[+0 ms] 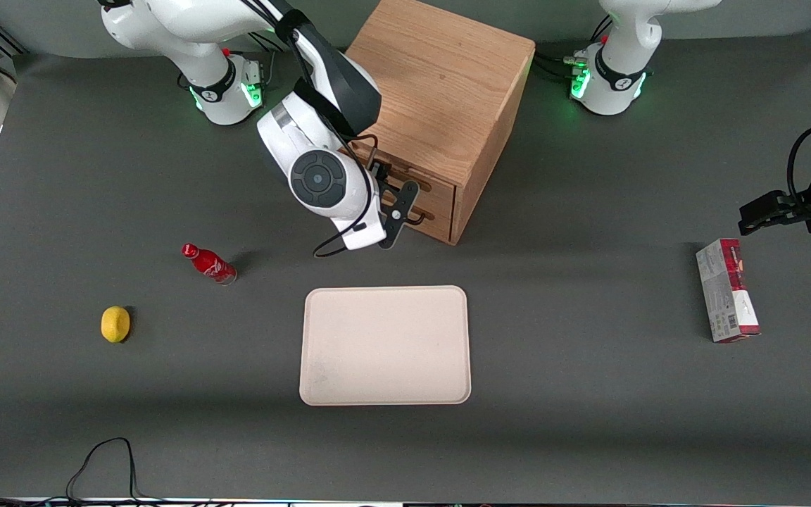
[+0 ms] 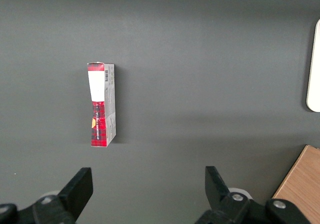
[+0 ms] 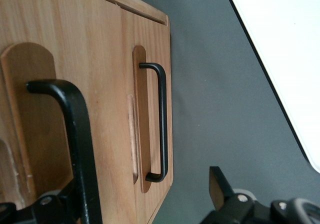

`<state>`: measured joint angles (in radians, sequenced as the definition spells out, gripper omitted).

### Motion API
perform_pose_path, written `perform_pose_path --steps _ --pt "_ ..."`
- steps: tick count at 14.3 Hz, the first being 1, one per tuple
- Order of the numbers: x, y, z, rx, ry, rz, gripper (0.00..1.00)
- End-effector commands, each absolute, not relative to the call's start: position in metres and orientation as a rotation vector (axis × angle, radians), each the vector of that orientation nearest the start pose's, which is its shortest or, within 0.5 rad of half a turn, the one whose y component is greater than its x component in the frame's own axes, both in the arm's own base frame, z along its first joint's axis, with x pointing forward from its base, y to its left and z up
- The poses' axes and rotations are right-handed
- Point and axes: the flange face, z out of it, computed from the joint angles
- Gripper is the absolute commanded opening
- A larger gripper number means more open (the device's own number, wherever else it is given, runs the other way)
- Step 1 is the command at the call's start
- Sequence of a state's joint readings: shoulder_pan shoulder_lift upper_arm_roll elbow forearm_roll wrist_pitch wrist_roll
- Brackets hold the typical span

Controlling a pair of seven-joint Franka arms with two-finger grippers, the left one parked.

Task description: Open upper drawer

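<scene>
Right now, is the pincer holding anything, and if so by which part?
Nothing is held yet. The pincer sits in front of the cabinet, its fingers open on either side of the upper drawer's handle, not closed on it.

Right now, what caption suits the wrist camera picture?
Gripper open at the upper drawer's handle, lower handle nearby.

We see our white, rounded working arm (image 1: 317, 151) with black joint covers, looping black cables and black gripper (image 1: 405, 211).
</scene>
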<state>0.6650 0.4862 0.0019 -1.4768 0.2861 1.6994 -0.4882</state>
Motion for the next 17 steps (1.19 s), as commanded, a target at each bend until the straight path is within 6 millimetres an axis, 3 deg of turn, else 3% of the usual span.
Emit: perform_pose_path --steps 1,17 --pt "0.514 0.432 0.376 -2.413 -1.495 0.394 1.00" --pt "0.544 0.400 0.378 -2.347 -1.516 0.340 1.00"
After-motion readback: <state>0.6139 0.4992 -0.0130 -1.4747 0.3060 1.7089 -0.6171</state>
